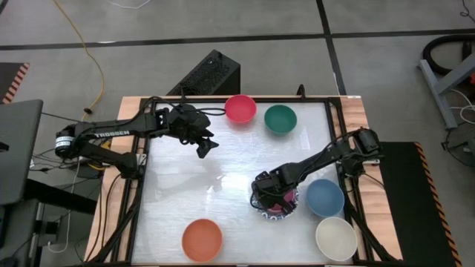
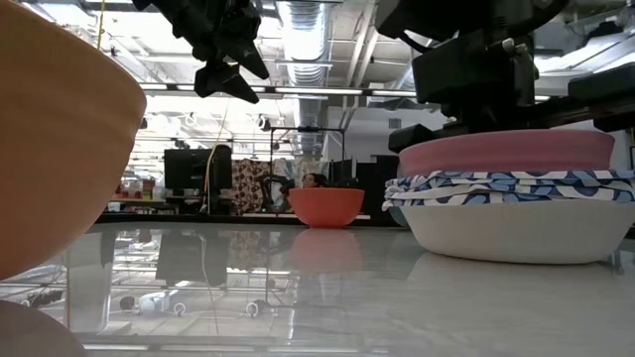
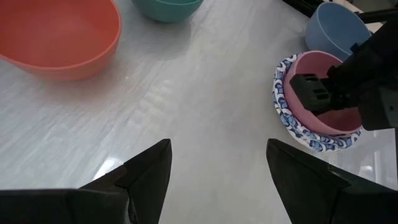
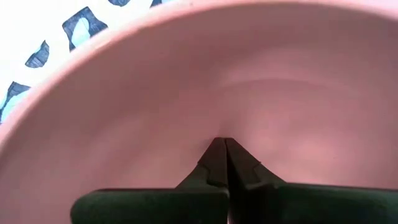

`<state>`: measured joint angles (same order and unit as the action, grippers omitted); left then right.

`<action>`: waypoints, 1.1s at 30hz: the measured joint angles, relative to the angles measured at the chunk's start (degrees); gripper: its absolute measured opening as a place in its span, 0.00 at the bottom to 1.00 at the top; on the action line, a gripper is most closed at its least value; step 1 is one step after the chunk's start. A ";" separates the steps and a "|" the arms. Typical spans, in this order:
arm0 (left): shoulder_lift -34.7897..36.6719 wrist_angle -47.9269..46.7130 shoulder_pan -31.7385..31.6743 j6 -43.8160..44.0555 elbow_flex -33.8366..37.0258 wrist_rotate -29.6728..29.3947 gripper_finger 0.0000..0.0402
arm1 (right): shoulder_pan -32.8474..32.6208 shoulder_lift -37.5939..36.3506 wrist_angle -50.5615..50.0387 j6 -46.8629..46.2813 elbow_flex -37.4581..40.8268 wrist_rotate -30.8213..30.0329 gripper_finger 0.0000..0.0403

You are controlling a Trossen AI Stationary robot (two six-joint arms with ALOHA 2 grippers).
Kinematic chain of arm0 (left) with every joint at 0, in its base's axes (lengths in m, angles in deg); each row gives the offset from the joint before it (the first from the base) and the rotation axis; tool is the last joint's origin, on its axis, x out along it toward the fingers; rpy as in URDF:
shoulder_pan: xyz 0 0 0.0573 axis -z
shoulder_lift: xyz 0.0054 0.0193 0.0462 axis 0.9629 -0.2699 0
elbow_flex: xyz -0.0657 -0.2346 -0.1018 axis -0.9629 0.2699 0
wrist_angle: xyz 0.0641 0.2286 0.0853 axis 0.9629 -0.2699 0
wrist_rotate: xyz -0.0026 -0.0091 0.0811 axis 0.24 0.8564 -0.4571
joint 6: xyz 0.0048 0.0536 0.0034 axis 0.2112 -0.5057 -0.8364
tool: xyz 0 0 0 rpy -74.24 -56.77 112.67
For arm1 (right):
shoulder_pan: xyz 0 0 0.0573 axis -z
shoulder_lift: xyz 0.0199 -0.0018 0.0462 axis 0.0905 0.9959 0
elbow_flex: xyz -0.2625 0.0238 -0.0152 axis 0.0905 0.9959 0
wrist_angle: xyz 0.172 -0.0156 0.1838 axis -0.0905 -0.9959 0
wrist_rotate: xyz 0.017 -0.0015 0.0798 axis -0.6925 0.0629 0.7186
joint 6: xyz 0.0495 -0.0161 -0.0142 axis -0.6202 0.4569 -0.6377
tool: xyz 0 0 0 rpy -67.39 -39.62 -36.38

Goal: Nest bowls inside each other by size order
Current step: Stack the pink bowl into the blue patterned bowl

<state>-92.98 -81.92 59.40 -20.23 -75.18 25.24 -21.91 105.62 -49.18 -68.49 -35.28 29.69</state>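
Observation:
A pink bowl (image 1: 276, 208) sits nested upright in a stack of blue-and-white patterned bowls (image 2: 511, 188) at the table's right middle. My right gripper (image 4: 225, 144) is shut with nothing between its fingers and reaches down inside the pink bowl (image 3: 323, 121). My left gripper (image 1: 206, 147) hangs open above the table's far left part, touching nothing. Red (image 1: 240, 108) and teal (image 1: 280, 119) bowls stand at the far edge. Blue (image 1: 325, 197) and cream (image 1: 336, 238) bowls stand at the right, and an orange one (image 1: 202, 239) near the front. My right gripper comes from above, pointing steeply down into the pink bowl, its shut tips at the bowl's inner floor (image 4: 224, 127). Whether they touch it I cannot tell. The bowl stays upright, resting in the patterned bowls.
Bare white tabletop (image 1: 193, 193) lies between the two arms and the orange bowl. A black box (image 1: 211, 74) stands beyond the far edge. The blue bowl stands right beside the stack.

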 joint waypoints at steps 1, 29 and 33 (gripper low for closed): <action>0.00 0.00 0.02 0.00 0.00 0.00 0.63 | 0.11 0.00 0.01 0.02 0.00 0.00 0.01; 0.00 -0.01 0.01 -0.85 0.00 0.00 0.63 | 0.82 0.20 -0.15 -2.59 -1.95 -1.30 0.14; 0.00 0.00 0.02 -0.87 0.00 0.00 0.63 | 1.26 0.22 -0.68 -2.60 -2.69 -2.03 0.14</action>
<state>-92.98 -81.92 59.42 -21.11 -75.18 25.24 -20.66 105.84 -49.86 -71.09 -37.97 27.65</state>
